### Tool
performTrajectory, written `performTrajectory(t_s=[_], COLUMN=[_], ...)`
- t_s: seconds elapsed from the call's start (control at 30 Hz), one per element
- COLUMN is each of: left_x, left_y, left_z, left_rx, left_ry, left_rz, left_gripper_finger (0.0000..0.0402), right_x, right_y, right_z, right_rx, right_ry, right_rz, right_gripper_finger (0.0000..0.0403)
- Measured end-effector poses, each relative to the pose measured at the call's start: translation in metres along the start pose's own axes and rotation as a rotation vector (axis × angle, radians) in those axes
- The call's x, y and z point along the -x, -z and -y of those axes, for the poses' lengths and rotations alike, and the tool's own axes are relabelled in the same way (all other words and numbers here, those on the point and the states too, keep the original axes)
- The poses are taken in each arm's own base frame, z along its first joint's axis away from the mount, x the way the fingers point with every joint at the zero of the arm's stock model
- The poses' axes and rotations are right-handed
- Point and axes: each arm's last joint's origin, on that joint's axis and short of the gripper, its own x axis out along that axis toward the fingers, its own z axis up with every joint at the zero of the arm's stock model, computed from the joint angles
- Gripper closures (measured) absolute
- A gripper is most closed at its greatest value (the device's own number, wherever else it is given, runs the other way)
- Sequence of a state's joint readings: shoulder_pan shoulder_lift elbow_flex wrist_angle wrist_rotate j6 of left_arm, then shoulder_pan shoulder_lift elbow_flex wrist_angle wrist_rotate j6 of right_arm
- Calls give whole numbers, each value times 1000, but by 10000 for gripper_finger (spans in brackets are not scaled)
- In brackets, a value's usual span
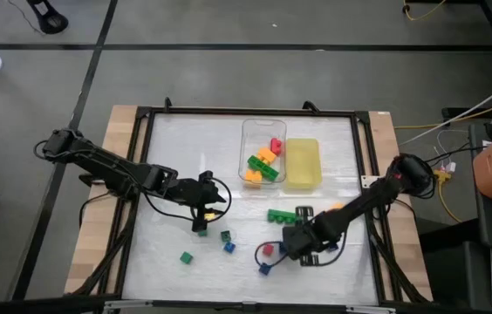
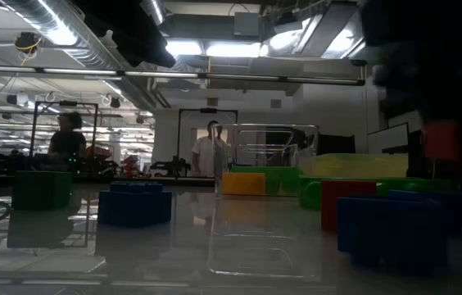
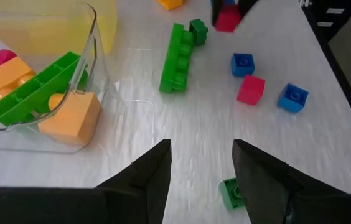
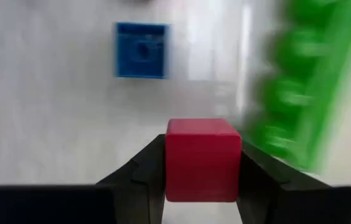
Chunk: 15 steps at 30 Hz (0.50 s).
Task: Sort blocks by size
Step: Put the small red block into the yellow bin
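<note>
My right gripper (image 4: pixel 201 186) is shut on a small red cube (image 4: pixel 201 158) near the table's front right, beside a long green studded bar (image 1: pixel 283 215). My left gripper (image 3: pixel 201 162) is open and empty at the front left of the middle, well above the table. A small green block (image 3: pixel 230 191) lies on the table below its fingers. Loose on the table are two more small green blocks (image 1: pixel 186 257) (image 1: pixel 225 235), three blue blocks (image 1: pixel 229 248) (image 1: pixel 264 269) and a red one (image 1: pixel 268 250). All of these rest flat on the table. My right gripper pinches the red cube by two opposite sides (image 4: pixel 170 163) between its two fingers. The fingers point almost straight down, on an arm from the table's right side. In the low view the cube (image 2: pixel 441 139) hangs clear of the table.
A clear tray (image 1: pixel 248 131) at the far middle holds orange, green and red blocks. A yellow tray (image 1: pixel 303 163) stands right beside it. A black frame (image 1: pixel 146 157) edges the white work mat. People stand in the room beyond the table.
</note>
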<state>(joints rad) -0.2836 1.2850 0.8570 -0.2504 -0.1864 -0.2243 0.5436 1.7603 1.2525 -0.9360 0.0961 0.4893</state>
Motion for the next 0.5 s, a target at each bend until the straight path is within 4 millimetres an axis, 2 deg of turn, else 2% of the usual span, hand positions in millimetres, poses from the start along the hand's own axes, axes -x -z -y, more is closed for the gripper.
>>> performTrajectory(t_s=[0.27,0.37,0.5], left_x=[0,0,0], left_y=[0,0,0], left_z=[0,0,0], left_rx=[24,23,23], left_ry=[0,0,0], left_rz=[0,0,0], left_gripper_finger=[245,245,245], right_x=[44,50,52], right_y=[-12,-12,-12], right_z=[39,57,84], right_rx=[101,120,121], right_ry=[299,422,498], right_rz=[-102,-155,-246], right_gripper_finger=[260,258,256])
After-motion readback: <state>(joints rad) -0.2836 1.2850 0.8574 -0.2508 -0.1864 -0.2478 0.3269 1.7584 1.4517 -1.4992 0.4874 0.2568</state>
